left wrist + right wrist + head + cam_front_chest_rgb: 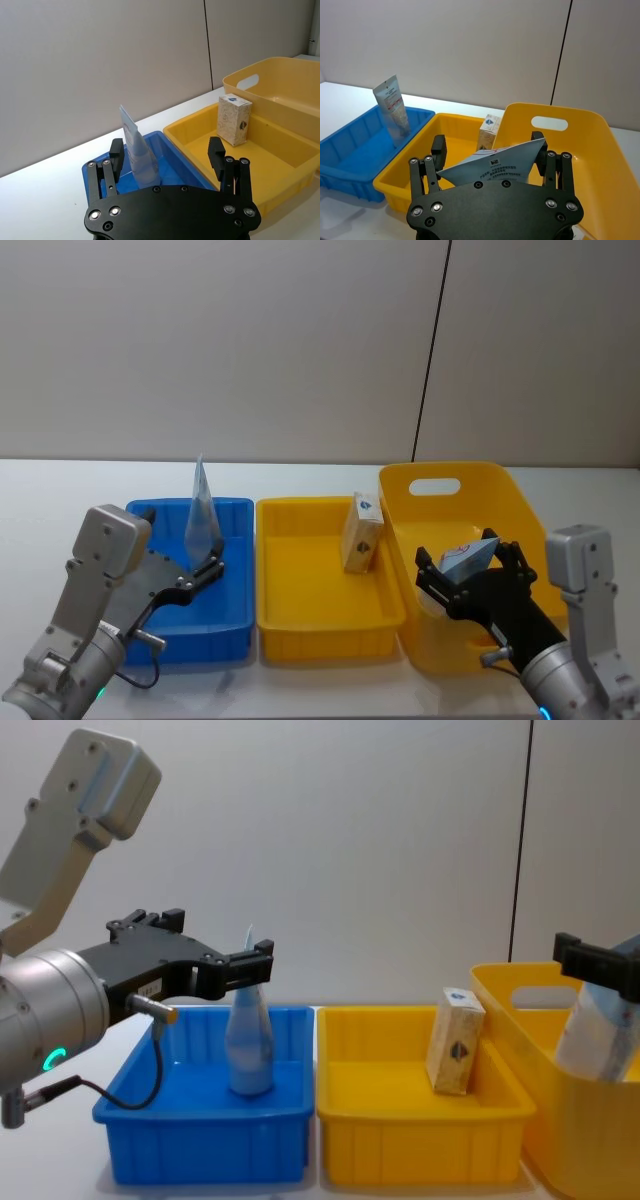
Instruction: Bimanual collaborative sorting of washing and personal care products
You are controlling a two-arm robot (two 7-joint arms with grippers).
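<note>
A pale blue squeeze tube (200,508) stands upright, crimped end up, at the back of the blue bin (160,508). It carries a red-and-white label (394,107). My left gripper (166,147) is open just in front of it, one finger on each side and neither touching. A tan box (362,532) with a blue mark stands in the shallow yellow bin (320,635). My right gripper (468,565) is open around a second tube (492,167), held crosswise over the tall yellow bin (450,472).
The three bins sit side by side on a white table (60,490), blue at the left and the tall handled one at the right. A grey wall rises right behind them. A black cable (150,1070) hangs from my left wrist over the blue bin.
</note>
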